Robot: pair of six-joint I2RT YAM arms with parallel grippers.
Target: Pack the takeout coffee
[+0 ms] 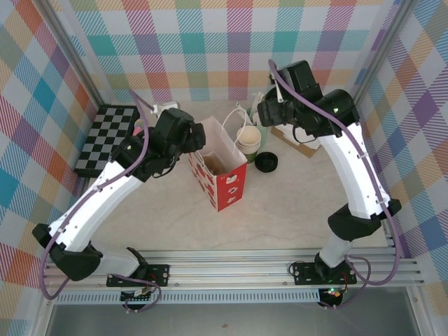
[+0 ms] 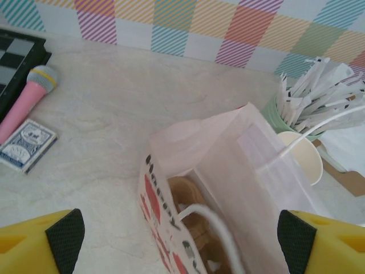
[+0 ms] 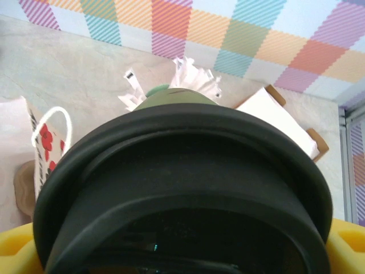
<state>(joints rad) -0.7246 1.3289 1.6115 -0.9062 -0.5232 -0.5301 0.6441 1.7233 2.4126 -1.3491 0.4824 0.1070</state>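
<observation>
While the left claw (image 2: 181, 235) is hanging wide open over the mouth of the red-and-white paper bag (image 2: 228, 165), the right claw (image 3: 182, 254) is gripping the takeout coffee (image 3: 182, 171), its black lid (image 3: 182, 142) sitting between the yellow fingers (image 3: 11, 251) and hiding their pads. The coffee is lifted clear of the surface, to the right of the bag, near the green cup of white cutlery (image 2: 275, 112), toward the far edge.
</observation>
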